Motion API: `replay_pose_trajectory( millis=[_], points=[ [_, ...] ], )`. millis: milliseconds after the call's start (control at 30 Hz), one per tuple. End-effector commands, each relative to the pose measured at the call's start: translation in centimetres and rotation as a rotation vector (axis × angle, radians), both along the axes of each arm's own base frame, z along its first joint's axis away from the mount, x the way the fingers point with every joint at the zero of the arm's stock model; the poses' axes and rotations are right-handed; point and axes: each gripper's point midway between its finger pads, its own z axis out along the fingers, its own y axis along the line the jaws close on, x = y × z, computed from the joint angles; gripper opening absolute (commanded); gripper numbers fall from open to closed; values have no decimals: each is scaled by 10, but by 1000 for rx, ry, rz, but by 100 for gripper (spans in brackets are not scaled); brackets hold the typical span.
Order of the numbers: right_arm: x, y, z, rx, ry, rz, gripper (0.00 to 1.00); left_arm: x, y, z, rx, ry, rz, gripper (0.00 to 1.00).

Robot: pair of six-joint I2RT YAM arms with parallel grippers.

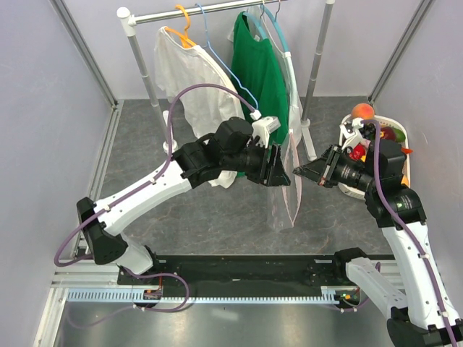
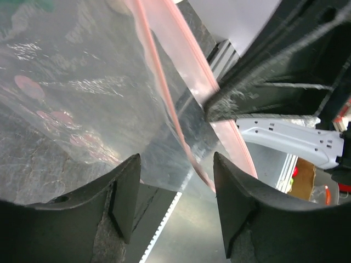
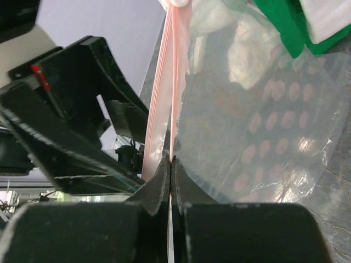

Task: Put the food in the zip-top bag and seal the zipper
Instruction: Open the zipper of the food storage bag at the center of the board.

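Note:
The clear zip-top bag (image 1: 282, 199) with pink dots hangs upright between my two grippers. My right gripper (image 1: 300, 172) is shut on its pink zipper strip (image 3: 171, 82), which runs up from the closed jaws (image 3: 171, 160); the dotted bag wall (image 3: 263, 126) lies to the right. My left gripper (image 1: 277, 168) is open beside the bag. In the left wrist view (image 2: 176, 164) the zipper (image 2: 192, 60) and bag (image 2: 82, 82) lie just beyond the fingertips, not pinched. The food, a peach (image 1: 363, 110) and a red piece (image 1: 388, 134), sits in the white basket (image 1: 402, 155) behind my right arm.
A clothes rack stands at the back with a white shirt (image 1: 192, 72) and a green shirt (image 1: 259, 72) on hangers. Its upright pole (image 1: 316, 65) is just behind the bag. Grey walls close in on both sides.

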Motion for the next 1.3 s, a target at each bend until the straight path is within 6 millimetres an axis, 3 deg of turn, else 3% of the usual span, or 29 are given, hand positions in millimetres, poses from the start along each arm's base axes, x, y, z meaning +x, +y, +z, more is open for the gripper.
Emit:
replay_pose_trajectory(
  millis=[0, 67, 100, 167, 267, 300, 367, 400, 567, 733, 867, 1033, 1167, 1267],
  points=[
    [-6, 5, 16, 43, -49, 39, 0, 8, -7, 8, -40, 4, 57, 55],
    [-7, 5, 17, 39, -55, 45, 0, 9, -2, 14, -40, -43, 54, 34],
    [-7, 4, 16, 34, -52, 43, 0, 7, 9, 22, -44, -64, 50, 16],
    [-8, 3, 14, 16, -38, 38, 0, 5, 26, 29, -29, -132, 32, 2],
    [-3, -6, 1, -55, -16, -4, 0, 6, 67, 34, 29, -191, 70, 2],
    [8, -19, -9, -139, -38, -77, 0, 11, 84, 24, 93, -169, 104, 2],
    [20, -40, -31, -262, -2, -168, 0, 15, 99, 18, 138, -151, 130, 2],
    [35, -59, -41, -369, -9, -252, 0, 18, 109, 10, 165, -114, 144, 2],
    [65, -96, -52, -659, -57, -298, 0, 22, 121, -6, 254, -116, 140, 2],
    [82, -103, -81, -857, -73, -137, 0, 26, 113, 0, 240, -109, 140, 2],
    [78, -71, -95, -770, -108, 65, 1, 39, 83, -2, 195, -76, 152, 2],
    [79, -79, -109, -839, -101, 101, 9, 50, 44, -26, 224, -13, 186, 2],
    [76, -88, -99, -889, -177, 110, 58, 58, 28, -41, 215, 26, 211, 2],
    [75, -94, -84, -893, -212, 111, 74, 66, 22, -48, 230, 18, 217, 2]
  ],
)
